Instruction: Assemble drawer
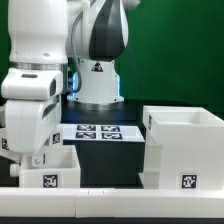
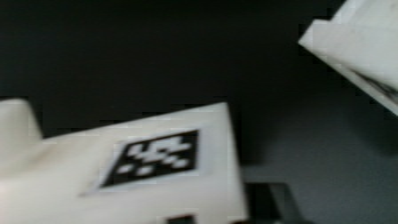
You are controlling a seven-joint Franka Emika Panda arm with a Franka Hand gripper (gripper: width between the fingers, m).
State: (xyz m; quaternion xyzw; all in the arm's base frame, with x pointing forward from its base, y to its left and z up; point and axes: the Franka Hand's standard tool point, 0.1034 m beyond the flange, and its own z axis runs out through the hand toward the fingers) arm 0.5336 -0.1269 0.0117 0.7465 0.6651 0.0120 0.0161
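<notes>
Gripper [image 1: 33,152], gap untellable, is hanging over the small white plastic tray [image 1: 60,172], nine o'clock of the boxy white casing [image 1: 185,150]; probably needing squaring first.

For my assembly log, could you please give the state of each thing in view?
casing: upright, standing alone.
tray: on the table, outside the casing, being grasped.
gripper: low by the tray; open or shut unclear.
marker board: flat on the table.
</notes>
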